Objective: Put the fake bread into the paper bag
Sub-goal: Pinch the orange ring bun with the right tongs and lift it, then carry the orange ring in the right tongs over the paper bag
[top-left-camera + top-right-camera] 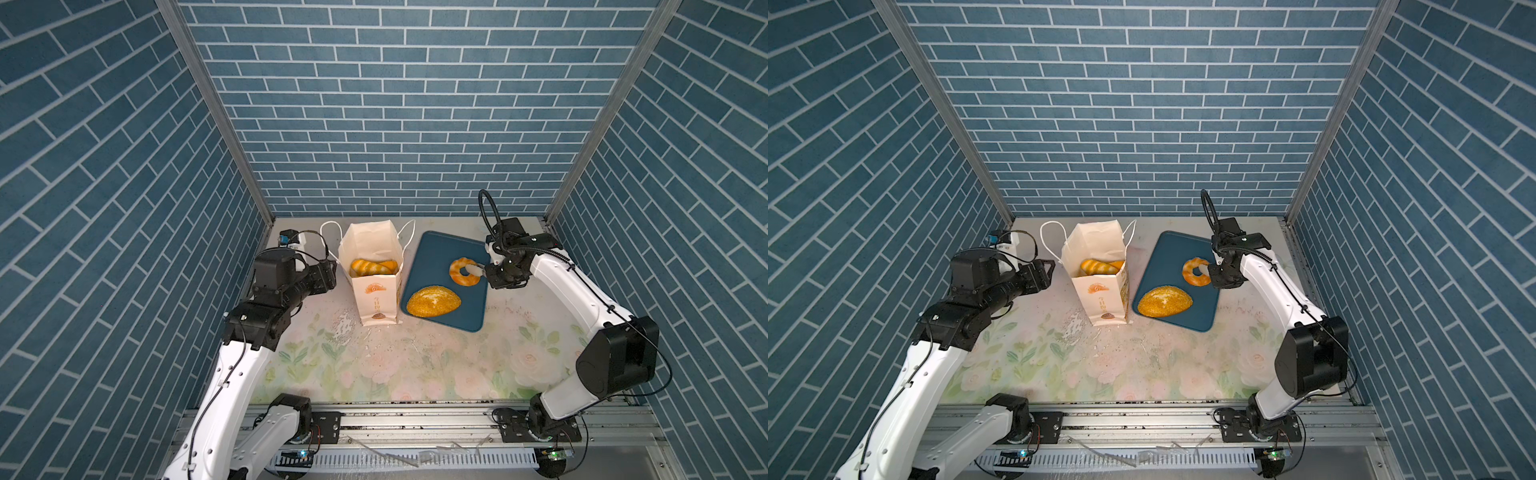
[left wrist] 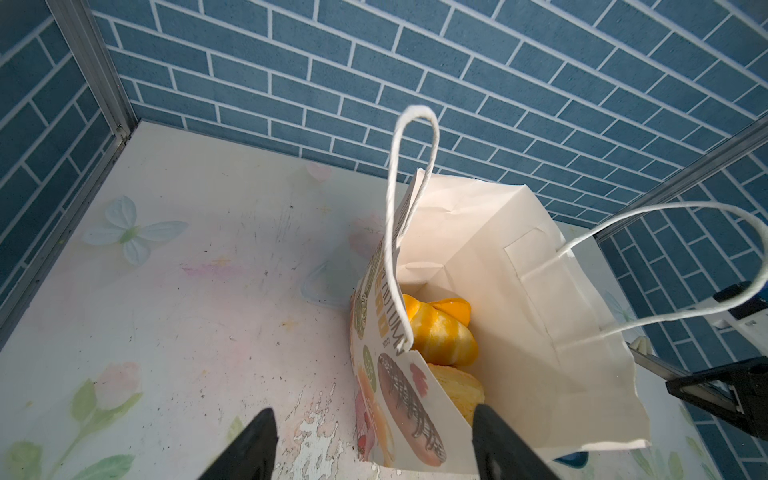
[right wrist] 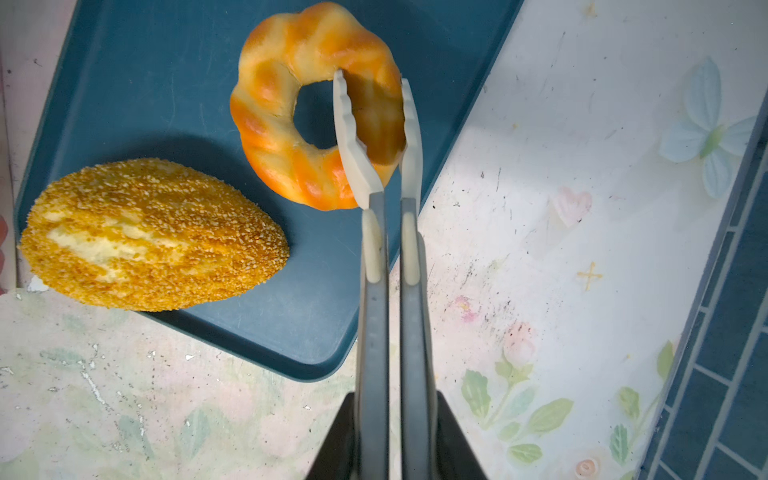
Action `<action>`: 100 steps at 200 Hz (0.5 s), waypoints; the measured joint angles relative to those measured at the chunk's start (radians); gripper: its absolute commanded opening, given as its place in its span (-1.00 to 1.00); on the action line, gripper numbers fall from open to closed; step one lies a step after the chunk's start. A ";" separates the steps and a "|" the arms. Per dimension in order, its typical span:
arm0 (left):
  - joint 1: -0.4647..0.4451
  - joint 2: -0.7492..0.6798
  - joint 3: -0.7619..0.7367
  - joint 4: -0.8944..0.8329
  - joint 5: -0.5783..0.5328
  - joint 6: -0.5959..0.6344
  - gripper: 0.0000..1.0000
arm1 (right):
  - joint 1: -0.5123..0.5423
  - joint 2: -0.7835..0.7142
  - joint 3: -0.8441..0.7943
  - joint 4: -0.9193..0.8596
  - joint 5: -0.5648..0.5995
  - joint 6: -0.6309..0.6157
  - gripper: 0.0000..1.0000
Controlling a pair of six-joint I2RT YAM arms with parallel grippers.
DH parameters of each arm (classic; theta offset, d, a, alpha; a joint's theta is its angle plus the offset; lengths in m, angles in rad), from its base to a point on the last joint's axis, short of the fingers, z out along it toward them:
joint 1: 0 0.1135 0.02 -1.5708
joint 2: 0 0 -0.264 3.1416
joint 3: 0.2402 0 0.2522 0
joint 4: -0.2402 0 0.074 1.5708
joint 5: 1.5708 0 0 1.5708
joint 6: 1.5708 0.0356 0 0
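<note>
- While the right gripper [image 1: 491, 275] is clamped tight on grey tongs [image 3: 374, 332], the twisted ring [image 1: 456, 272] is pinched between the tongs' cream tips [image 3: 353, 137].
- The ring is seen on the 2 o'clock side of the dark blue tray [image 1: 440, 249] in both top views.
- Grip detail is given by the right wrist view only: one tip is passed through the ring's hole and the other is pressed on its outer rim. In the top views the tongs are seen as a short pale stub.
- Whether the ring is lifted off the tray cannot be told.
- A sesame loaf [image 1: 433, 301] is laid at the tray's 7 o'clock corner, apart from the ring.
- The paper bag [image 1: 376, 299] is stood upright and open just beside the tray, at its 9 o'clock. On the floral table [image 1: 415, 365], the bag is placed at 11 o'clock and the tray at 1 o'clock.
- Striped rolls [image 1: 368, 267] are seen inside the bag in both top views.
- More is shown by the left wrist view: a pale bun [image 2: 457, 388] under the rolls, an orange piece [image 2: 455, 309] behind them, the bag's printed side and its cord handles [image 2: 415, 166].
- The left gripper [image 1: 332, 275] is held at the bag's 9 o'clock, near its rim, with jaws spread wide.
- In the left wrist view one black finger [image 2: 257, 440] is seen over the table and the other overlaps the bag's near wall. Contact cannot be told.
</note>
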 measured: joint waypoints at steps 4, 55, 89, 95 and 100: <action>0.000 -0.001 -0.001 0.000 0.000 0.000 0.51 | 0.000 -0.006 0.002 0.000 0.000 0.000 -0.63; 0.000 -0.004 -0.005 -0.001 0.000 0.000 0.51 | 0.008 -0.107 0.089 0.006 -0.019 0.015 -0.65; 0.000 -0.004 -0.005 0.000 0.001 0.000 0.51 | 0.041 -0.153 0.165 0.004 -0.031 0.016 -0.67; 0.000 -0.004 -0.005 0.000 0.001 0.000 0.51 | 0.049 -0.156 0.173 0.004 -0.031 0.016 -0.67; 0.000 -0.004 -0.005 0.000 0.001 0.000 0.51 | 0.056 -0.159 0.180 0.003 -0.031 0.016 -0.68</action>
